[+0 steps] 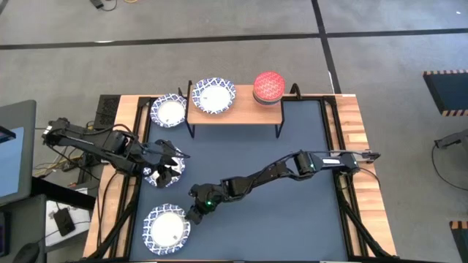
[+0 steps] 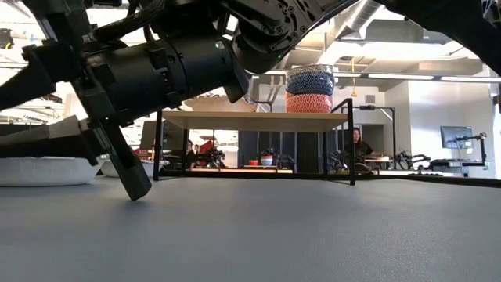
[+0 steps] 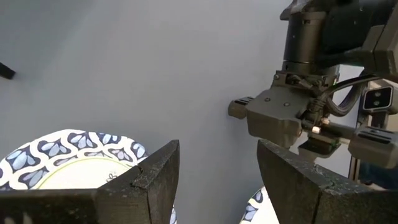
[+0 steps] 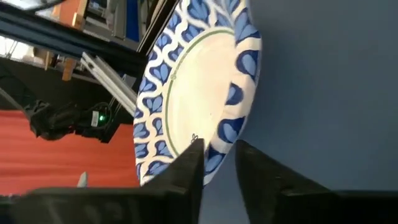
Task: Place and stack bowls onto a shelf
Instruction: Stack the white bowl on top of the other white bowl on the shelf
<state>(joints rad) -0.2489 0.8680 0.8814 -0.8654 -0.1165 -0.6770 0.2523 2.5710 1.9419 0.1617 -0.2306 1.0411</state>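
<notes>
A white bowl with a blue patterned rim (image 1: 167, 228) lies on the table near its front left corner. My right gripper (image 4: 219, 163) is closing on this bowl's rim. A second patterned bowl (image 3: 68, 158) lies farther back, and my left gripper (image 1: 165, 166) hovers open above it without touching. The light-wood shelf (image 1: 241, 114) stands at the far edge. It carries one patterned bowl (image 1: 213, 96) and a red bowl (image 1: 268, 86), which in the low view sits in a stack (image 2: 309, 90). Another patterned bowl (image 1: 169, 111) rests on the table left of the shelf. My right gripper has the bowl's rim (image 4: 217, 149) between its two fingers, at the side nearest the table's middle. One finger (image 4: 189, 165) is inside the bowl and the other (image 4: 252, 165) is outside. It comes slanting down from the table's right. The bowl lies flat on the table (image 2: 47, 168).
The dark-blue tabletop (image 1: 292, 219) is bare to the right of the arms and in front of the shelf. Wooden borders (image 1: 358, 146) run along both sides. My right arm (image 1: 292, 166) stretches across the middle of the table. A person sits in the room beyond (image 2: 358, 145).
</notes>
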